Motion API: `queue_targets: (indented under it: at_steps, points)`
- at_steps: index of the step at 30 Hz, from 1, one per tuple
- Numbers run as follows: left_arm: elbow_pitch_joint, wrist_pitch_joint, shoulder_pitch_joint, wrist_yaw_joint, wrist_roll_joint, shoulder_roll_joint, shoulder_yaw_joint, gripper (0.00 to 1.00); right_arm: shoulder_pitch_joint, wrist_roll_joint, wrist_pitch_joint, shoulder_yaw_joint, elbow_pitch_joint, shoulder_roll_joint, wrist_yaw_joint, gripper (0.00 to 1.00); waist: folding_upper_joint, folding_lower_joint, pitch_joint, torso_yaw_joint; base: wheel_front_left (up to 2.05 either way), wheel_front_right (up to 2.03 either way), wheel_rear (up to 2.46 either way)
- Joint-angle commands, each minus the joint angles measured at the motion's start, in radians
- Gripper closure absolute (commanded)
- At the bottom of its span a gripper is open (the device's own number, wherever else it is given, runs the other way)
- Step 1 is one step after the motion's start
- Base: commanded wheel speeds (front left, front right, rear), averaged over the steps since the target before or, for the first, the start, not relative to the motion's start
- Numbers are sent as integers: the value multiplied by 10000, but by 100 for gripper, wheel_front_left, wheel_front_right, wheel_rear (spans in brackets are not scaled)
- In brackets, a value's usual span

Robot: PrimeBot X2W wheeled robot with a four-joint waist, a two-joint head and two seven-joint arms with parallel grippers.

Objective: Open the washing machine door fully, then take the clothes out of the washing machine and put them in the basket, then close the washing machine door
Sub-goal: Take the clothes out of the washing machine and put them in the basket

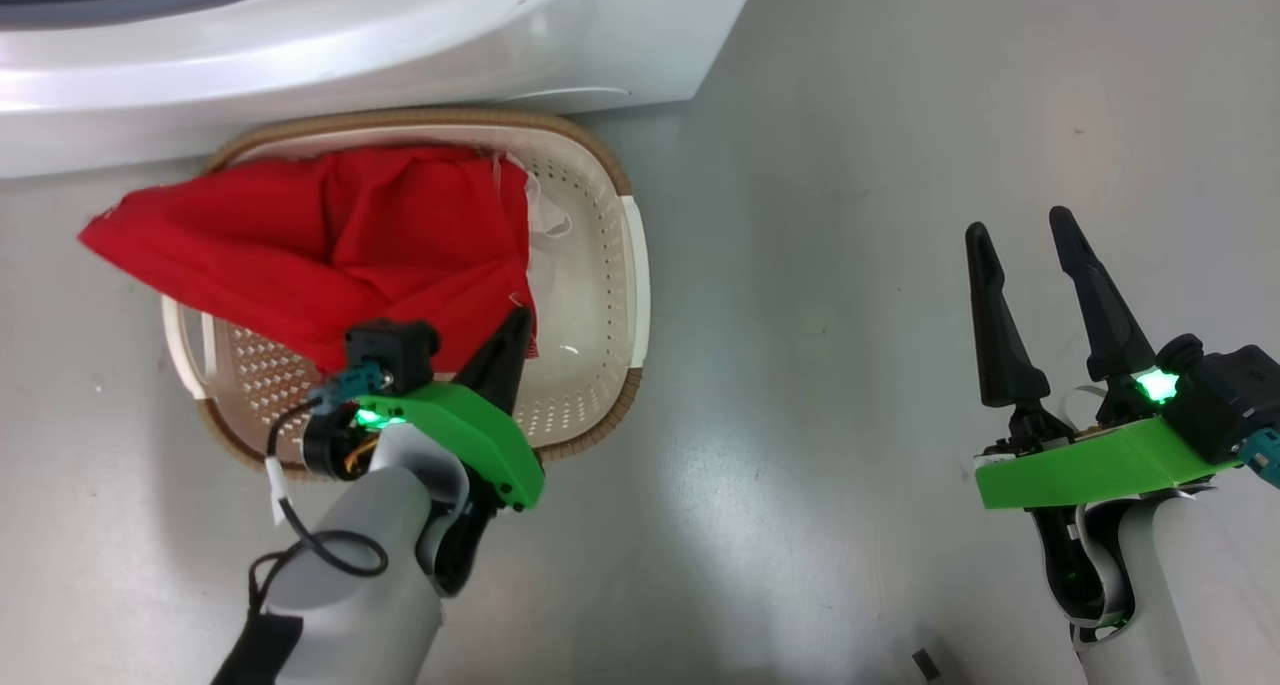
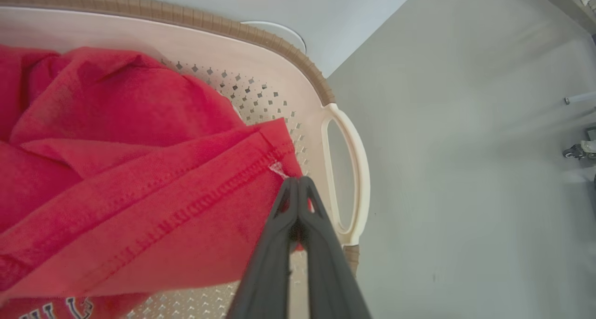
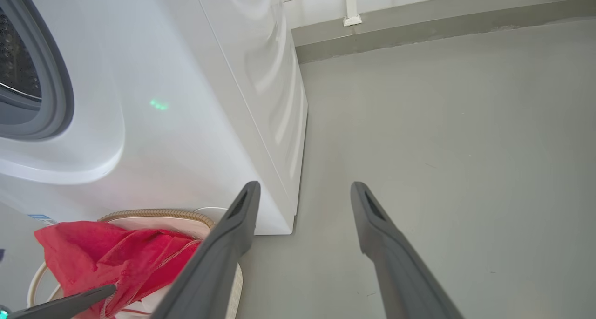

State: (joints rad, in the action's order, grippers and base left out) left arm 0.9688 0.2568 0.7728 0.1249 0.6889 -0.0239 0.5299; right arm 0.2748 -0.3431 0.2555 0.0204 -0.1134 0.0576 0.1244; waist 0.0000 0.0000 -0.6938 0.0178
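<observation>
The red clothes lie heaped in the cream basket and spill over its left rim. The basket stands on the floor right in front of the white washing machine. My left gripper hangs over the basket's near right part, shut on a hemmed corner of the clothes; in the left wrist view its tips pinch that corner beside the basket's handle. My right gripper stands open over bare floor far to the right, holding nothing. The washing machine door is out of view.
In the right wrist view the machine's grey ring frames the open steel drum, with the basket rim and the clothes below. Grey floor stretches to the right of the machine. A wall base runs behind.
</observation>
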Motion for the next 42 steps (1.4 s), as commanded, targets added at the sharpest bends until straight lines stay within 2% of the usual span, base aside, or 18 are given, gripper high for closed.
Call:
queue_targets:
  at_steps: [1, 8, 12, 14, 15, 21, 26, 33, 42]
  points:
    - [180, 49, 96, 57, 115, -264, -110, 100, -41, -42, 63, 273, 221, -36, 63, 0, 0, 0, -81, 47, 0, 0, 0]
    - [603, 49, 430, 57, 226, -299, -324, 100, -25, -22, 63, 248, 235, -47, 63, 0, 0, 0, -145, 86, 0, 0, 0]
    - [688, 49, 491, 57, 208, -346, -470, 57, -32, -3, 63, 212, 230, -51, 63, 0, 0, 0, -151, 64, 0, 0, 0]
    - [687, 49, 480, 57, 185, -357, -563, 9, -27, 7, 63, 198, 223, -53, 63, 0, 0, 0, -132, 33, 0, 0, 0]
    - [680, 49, 463, 57, 171, -364, -634, 0, -25, 13, 63, 198, 214, -54, 63, 0, 0, 0, -113, 17, 0, 0, 0]
    - [607, 49, 158, 57, 162, -407, -1002, 0, -47, 14, 63, 196, 133, -58, 63, 0, 0, 0, 216, -55, 0, 0, 0]
    - [93, 49, -236, 57, -269, -503, -1702, 0, -208, 4, 63, 125, 62, -18, 63, 0, 0, 0, 755, -228, 0, 0, 0]
    - [-1261, 49, -1036, 57, -1662, -549, -3035, 0, -448, -26, 63, 94, -73, 131, 63, 0, 0, 0, 1700, -446, 0, 0, 0]
    - [-2880, 49, -2139, 57, -3299, -446, -4261, 0, -799, -85, 63, 73, -270, 357, 63, 0, 0, 0, 2863, -658, 0, 0, 0]
